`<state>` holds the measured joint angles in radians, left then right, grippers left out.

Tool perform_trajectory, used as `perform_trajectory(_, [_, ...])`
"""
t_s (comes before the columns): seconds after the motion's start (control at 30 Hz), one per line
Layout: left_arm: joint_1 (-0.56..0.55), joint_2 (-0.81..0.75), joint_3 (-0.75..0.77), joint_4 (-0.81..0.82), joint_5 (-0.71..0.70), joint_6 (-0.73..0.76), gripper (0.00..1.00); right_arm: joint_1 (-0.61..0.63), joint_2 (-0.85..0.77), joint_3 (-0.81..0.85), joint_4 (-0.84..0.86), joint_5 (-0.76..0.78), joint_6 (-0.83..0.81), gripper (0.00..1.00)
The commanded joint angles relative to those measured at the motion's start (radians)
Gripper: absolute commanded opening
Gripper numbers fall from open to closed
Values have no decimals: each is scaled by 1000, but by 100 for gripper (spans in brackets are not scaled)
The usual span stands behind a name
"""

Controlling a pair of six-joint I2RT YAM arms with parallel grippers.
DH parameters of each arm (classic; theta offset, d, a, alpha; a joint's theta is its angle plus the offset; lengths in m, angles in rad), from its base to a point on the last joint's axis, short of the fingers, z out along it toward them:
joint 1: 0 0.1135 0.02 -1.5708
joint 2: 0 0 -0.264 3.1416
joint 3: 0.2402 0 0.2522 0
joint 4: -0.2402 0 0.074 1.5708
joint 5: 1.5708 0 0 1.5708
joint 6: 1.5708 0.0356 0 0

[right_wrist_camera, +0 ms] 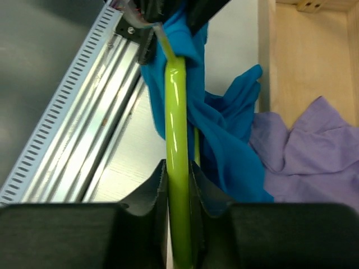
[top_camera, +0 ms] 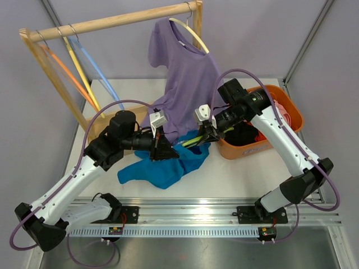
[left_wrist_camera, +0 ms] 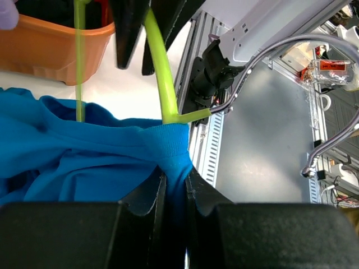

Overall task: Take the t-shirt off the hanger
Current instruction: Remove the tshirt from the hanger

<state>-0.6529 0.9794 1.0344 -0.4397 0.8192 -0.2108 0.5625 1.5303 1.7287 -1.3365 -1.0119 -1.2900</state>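
A blue t-shirt (top_camera: 160,168) lies bunched on the table, partly on a lime-green hanger (top_camera: 193,140). My left gripper (top_camera: 164,151) is shut on a fold of the blue t-shirt (left_wrist_camera: 174,162) near its collar, right beside the hanger's corner (left_wrist_camera: 168,106). My right gripper (top_camera: 206,133) is shut on the green hanger's bar (right_wrist_camera: 178,168), with the blue t-shirt (right_wrist_camera: 224,145) draped over the hanger ahead of the fingers.
A purple t-shirt (top_camera: 185,73) hangs on a cream hanger from a wooden rack (top_camera: 112,22), which also carries orange, yellow and blue hangers. An orange basket (top_camera: 286,112) of clothes stands at the right. A metal rail runs along the table's near edge.
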Motion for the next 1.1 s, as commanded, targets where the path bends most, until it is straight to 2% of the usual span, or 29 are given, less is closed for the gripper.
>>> perform_trajectory(0.0, [27,-4,52,127,-29,-10,3,2,-50,-30,17,59,124,16])
perform_trajectory(0.07, [44,-8,32,140,-63,-15,4,4,-73,-40,62,119,191,10])
perform_trajectory(0.1, [48,-18,27,139,-84,-18,11,2,-84,-47,69,143,204,0])
perform_trajectory(0.17, [62,-25,16,124,-144,-10,17,-7,-113,-54,60,186,213,0])
perform_trajectory(0.33, [81,-100,-19,78,-361,-6,57,-166,-170,-81,46,177,262,0])
perform_trajectory(0.43, [84,-133,-42,65,-452,-7,71,-232,-199,-109,4,200,247,0])
perform_trajectory(0.53, [84,-148,-50,62,-469,-1,80,-256,-232,-138,-21,217,241,0])
perform_trajectory(0.63, [82,-125,-50,79,-419,-1,84,-257,-242,-141,-32,236,244,0])
perform_trajectory(0.73, [69,-79,-45,111,-381,-41,92,-257,-219,-112,-6,214,346,0])
perform_trajectory(0.77, [53,-73,-48,137,-396,-53,94,-257,-211,-104,32,208,436,0])
perform_trajectory(0.87, [-46,-51,-56,170,-538,-102,95,-257,-182,-87,103,200,603,0])
perform_trajectory(0.9, [-68,-39,-56,170,-628,-126,95,-257,-174,-86,117,200,638,0])
perform_trajectory(0.97, [-117,-27,-63,186,-690,-209,94,-257,-165,-90,157,203,723,0])
perform_trajectory(1.0, [-135,-22,-68,194,-769,-243,94,-257,-164,-103,167,203,742,0])
perform_trajectory(1.07, [-191,2,-76,214,-825,-314,94,-257,-153,-113,184,196,780,0])
